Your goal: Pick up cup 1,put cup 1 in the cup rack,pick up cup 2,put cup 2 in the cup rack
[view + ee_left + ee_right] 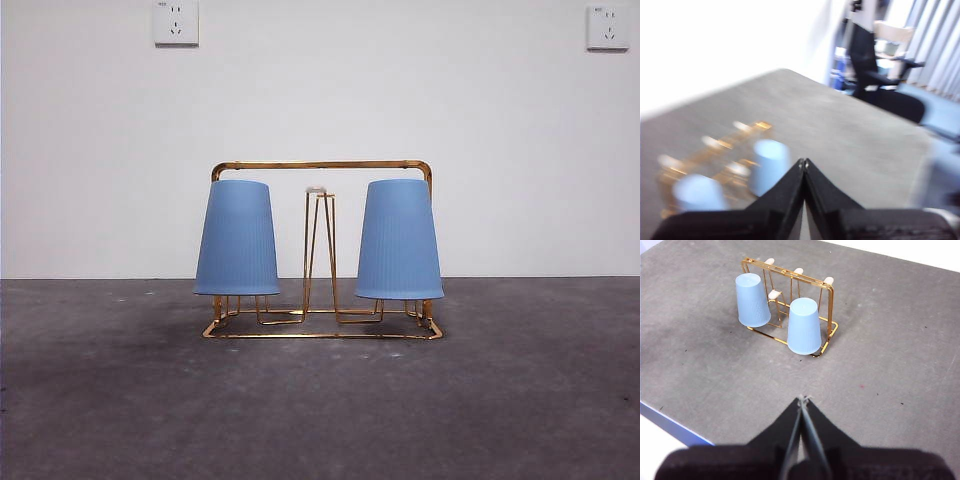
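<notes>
A gold wire cup rack (322, 165) stands on a grey bench (110, 400), in front of a white wall with two sockets (176, 22) high up. Two pale blue ribbed cups hang upside down on its pegs: one cup (237, 238) at one end, the other cup (399, 240) at the far end. Between them a bare hairpin peg (319, 250) with a pale tip stands upright.

The right pincer (803, 399) is pressed together and holds nothing. It hovers above the bench, well apart from the rack, which lies ahead of its tips with both cups facing it.

The left pincer (804, 161) is also pressed together and empty. Its view is blurred; the rack and cups show just beyond its tips and to one side. A black office chair (875, 75) stands past the bench edge.
</notes>
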